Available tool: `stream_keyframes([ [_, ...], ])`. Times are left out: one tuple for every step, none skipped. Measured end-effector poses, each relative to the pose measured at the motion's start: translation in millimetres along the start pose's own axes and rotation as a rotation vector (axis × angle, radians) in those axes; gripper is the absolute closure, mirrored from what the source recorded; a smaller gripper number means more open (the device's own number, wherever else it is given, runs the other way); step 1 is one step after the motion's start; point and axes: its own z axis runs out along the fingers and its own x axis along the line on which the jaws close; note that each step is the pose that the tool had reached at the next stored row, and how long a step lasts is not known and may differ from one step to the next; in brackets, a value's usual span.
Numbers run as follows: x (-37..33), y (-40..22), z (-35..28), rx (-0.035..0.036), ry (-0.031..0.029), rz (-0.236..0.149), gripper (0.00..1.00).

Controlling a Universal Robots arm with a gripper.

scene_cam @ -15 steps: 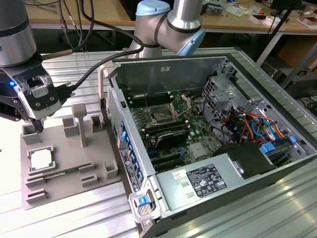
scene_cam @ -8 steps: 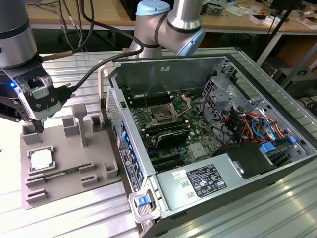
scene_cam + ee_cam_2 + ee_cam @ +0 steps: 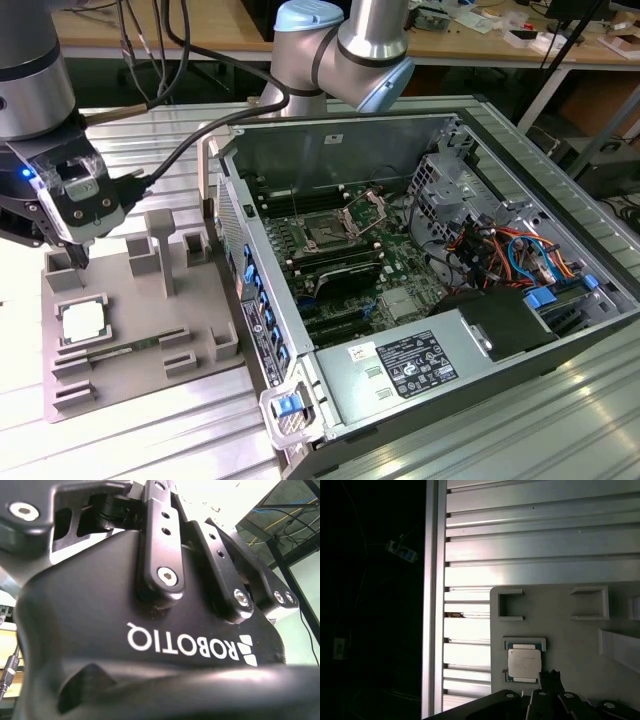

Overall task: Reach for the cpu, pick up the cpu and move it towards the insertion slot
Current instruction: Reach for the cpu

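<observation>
The cpu (image 3: 82,322) is a small silvery-white square chip lying flat in a recess on the grey plastic tray (image 3: 200,300), toward the exterior view's left. My gripper (image 3: 78,256) hangs above the tray's far left corner, a short way behind the cpu and apart from it. In the first wrist view the cpu (image 3: 524,663) lies in its recess with the gripper's tip (image 3: 550,676) just beside it. The insertion slot (image 3: 325,235) is a dark square socket with its shiny metal frame raised, on the green board inside the open computer case.
The tray carries upright posts (image 3: 160,250) and a long green memory stick (image 3: 130,348). The computer case (image 3: 400,370) stands to the exterior view's right, its wall (image 3: 250,290) between tray and board. Cables, drive cages and a power supply crowd the case's right half. Ribbed metal tabletop (image 3: 545,540) surrounds the tray.
</observation>
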Motion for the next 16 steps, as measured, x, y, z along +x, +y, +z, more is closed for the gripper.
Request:
stream_keyframes([
  [0.0, 0.0, 0.2, 0.0, 0.0, 0.0, 0.89],
  [0.0, 0.0, 0.4, 0.0, 0.0, 0.0, 0.89],
  [0.0, 0.0, 0.6, 0.0, 0.0, 0.0, 0.89],
  [0.0, 0.0, 0.8, 0.0, 0.0, 0.0, 0.89],
  [0.0, 0.0, 0.9, 0.0, 0.0, 0.0, 0.89],
  [0.0, 0.0, 1.1, 0.0, 0.0, 0.0, 0.89],
  [0.0, -0.1, 1.5, 0.0001, 0.0, 0.0, 0.89],
  [0.0, -0.1, 1.7, 0.0, 0.0, 0.0, 0.89],
  [0.0, -0.1, 1.8, 0.0, 0.0, 0.0, 0.89],
  [0.0, -0.1, 2.0, 0.0, 0.0, 0.0, 0.89],
  [0.0, -0.1, 2.2, 0.0, 0.0, 0.0, 0.89],
  [0.0, -0.1, 2.5, 0.0, 0.0, 0.0, 0.89],
  [0.0, -0.1, 2.7, 0.0, 0.0001, 0.0, 0.89],
  [0.0, -0.1, 3.0, 0.0, 0.0001, 0.0, 0.89],
  [0.0, -0.1, 3.1, 0.0, 0.0, 0.0, 0.89],
  [0.0, -0.1, 3.4, 0.0, 0.0, 0.0, 0.89],
])
